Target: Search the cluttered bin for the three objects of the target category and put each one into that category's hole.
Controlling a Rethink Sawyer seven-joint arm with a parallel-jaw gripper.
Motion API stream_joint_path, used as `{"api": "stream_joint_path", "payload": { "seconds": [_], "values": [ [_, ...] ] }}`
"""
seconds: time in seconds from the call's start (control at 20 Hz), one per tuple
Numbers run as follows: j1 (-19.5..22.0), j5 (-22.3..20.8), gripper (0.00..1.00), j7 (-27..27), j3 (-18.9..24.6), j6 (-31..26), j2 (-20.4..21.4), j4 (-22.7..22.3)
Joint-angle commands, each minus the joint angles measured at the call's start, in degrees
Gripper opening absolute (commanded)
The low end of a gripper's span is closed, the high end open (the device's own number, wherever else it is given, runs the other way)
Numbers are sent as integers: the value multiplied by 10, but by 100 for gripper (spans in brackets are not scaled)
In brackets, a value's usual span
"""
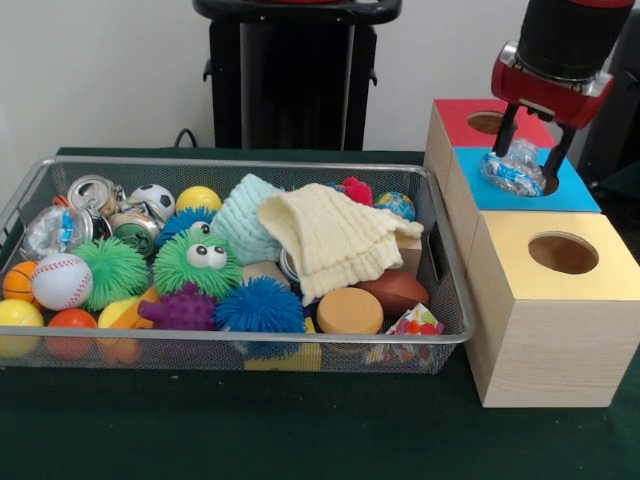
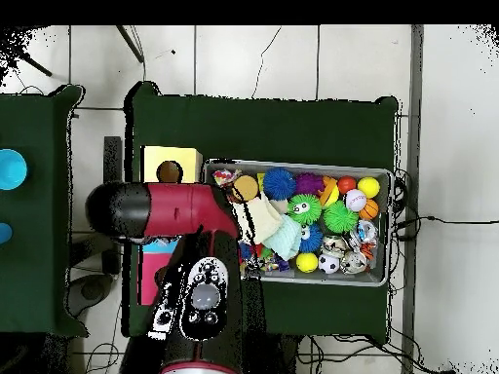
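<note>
Hovering over the blue box (image 1: 520,190) at the right, the pincer (image 1: 527,160) is open around a crushed bottle (image 1: 512,170) just at its hole: light, crackly, slippery plastic, best gripped across the crumpled middle.

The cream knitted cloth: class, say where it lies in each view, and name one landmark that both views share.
Front view: cream knitted cloth drapes over the toys, right of centre in the wire bin.
Overhead view: cloth lies at the bin's left end, beside the red arm.
Shared landmark: the yellow-topped box.
</note>
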State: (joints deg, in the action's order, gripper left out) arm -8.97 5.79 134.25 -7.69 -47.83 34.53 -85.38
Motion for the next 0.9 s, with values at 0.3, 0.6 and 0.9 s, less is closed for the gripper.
{"api": "stream_joint_path", "payload": {
  "seconds": [0.3,0.6,0.9],
  "values": [
    [-1,-39,100,57,-20,112,11,-1],
    [48,-2,100,10,32,35,20,-10],
    [80,-4,100,-21,57,15,28,-17]
  ]
}}
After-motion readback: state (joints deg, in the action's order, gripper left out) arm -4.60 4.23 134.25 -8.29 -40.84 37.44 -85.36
